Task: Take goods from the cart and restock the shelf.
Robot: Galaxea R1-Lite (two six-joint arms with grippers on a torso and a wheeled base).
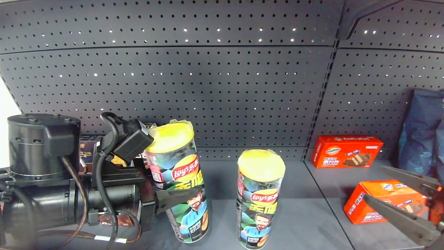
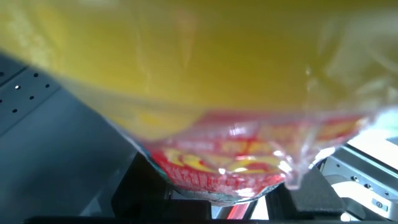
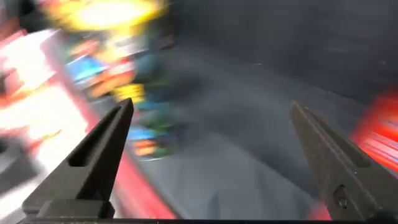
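Pegboard back panel, dark grey, rises behind both grippers. Shelf board, grey, lies below them.

Left gripper is closed around the lower half of a chips can, with one dark finger crossing the front of the label. The can leans slightly, yellow lid uppermost; the left wrist view shows that lid close up. Whether the can's base touches the board cannot be told.

Second chips can stands upright on the board just to the right of the held can, between the two grippers and touching neither.

Blue bag stands against the panel behind the right gripper. Rear orange box lies flat by the panel, farther back than that gripper. Front orange box rests tilted, directly behind the right gripper's fingers.

Right gripper hangs over the board with its fingers spread wide and nothing between them. Dark packets sit behind the left gripper, mostly hidden by the arm.
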